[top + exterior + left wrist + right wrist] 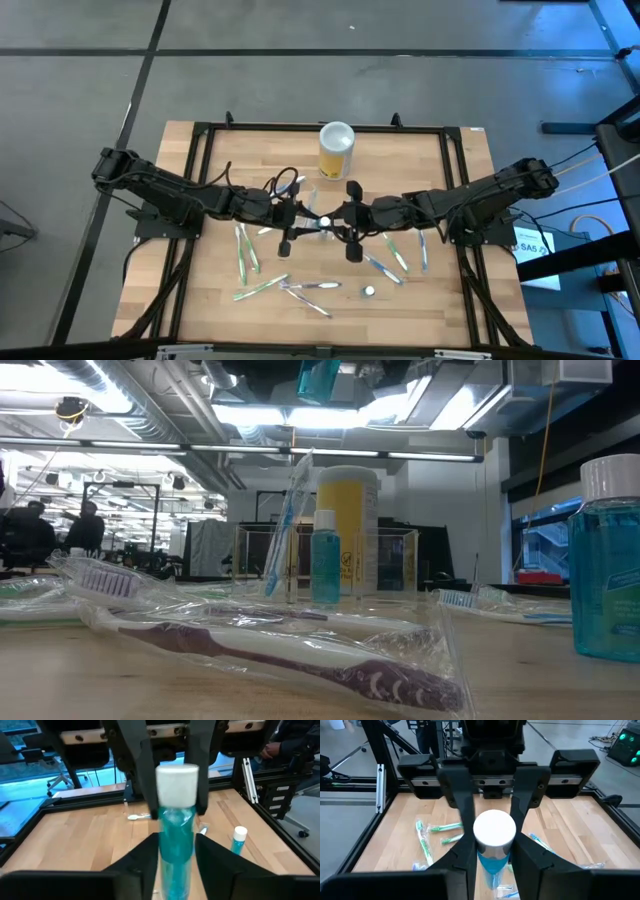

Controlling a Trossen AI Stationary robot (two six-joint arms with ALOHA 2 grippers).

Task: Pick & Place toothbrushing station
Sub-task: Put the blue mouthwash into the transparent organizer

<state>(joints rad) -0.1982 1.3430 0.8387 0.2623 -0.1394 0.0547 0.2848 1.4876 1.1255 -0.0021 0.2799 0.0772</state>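
Held bottle: a blue mouthwash bottle [177,837] with a plain white cap, in the air over the middle of the desk [450,300], between the two grippers that meet there.
Right gripper: the right gripper [492,842] reaches in from its side and is pinching the bottle at the white cap, one finger on each side.
Left gripper: the left gripper [305,222] is at the bottle's blue body, below the cap; whether it grips or has let go I cannot tell.
Toothbrushing station: the clear toothbrushing station [392,565] stands on the desk near the middle, some way in front of the yellow canister [336,150]. A wrapped toothbrush and a small blue bottle [325,560] stand upright in it.
Writing: the yellow canister has a label with dark marks, too small to read. The held bottle shows no readable label.
Loose on the desk: wrapped toothbrushes [245,250] lie scattered to both sides and along the near edge. One purple toothbrush [300,655] in a clear wrapper lies closest to the low camera.
Other bottles: a larger blue bottle [606,565] with a white cap stands at the edge of the low view.
Room: people show far back in the room, well away from the desk.
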